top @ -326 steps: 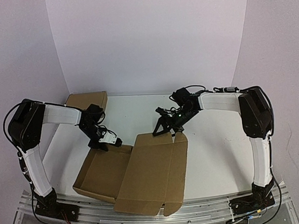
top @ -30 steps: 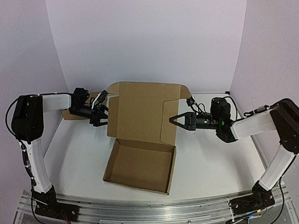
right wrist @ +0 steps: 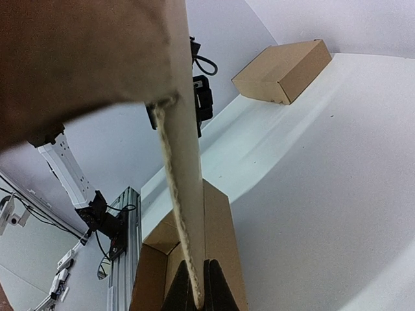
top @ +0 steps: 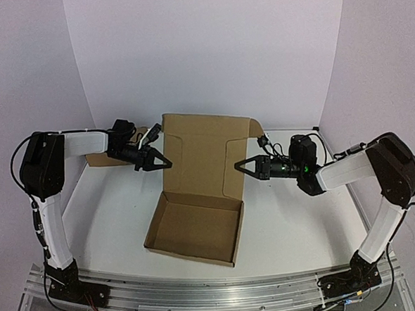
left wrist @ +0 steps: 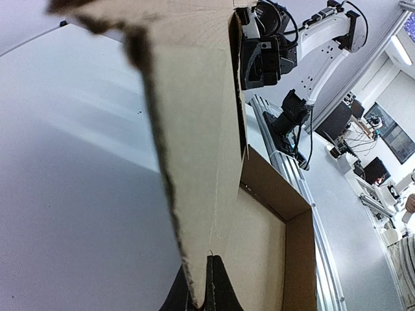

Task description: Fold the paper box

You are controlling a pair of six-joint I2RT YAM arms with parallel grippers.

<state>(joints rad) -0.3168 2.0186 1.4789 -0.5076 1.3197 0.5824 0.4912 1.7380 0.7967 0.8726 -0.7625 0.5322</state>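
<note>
Top external view, we are seeing one paper box (top: pixel 198 230) in the table (top: pixel 303 216) middle, lid standing upright, left gripper (top: pixel 163 162) and right gripper (top: pixel 240 165) both clamping its side edges, one plain box (right wrist: pixel 282 61) behind.

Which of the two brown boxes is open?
The big brown cardboard mailer box in the middle: its lid stands up. The smaller plain brown cardboard box at the back left is shut.

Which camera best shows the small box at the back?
Right wrist: the small box shows whole. From the top, the left arm covers most of it. Left wrist misses it.
</note>
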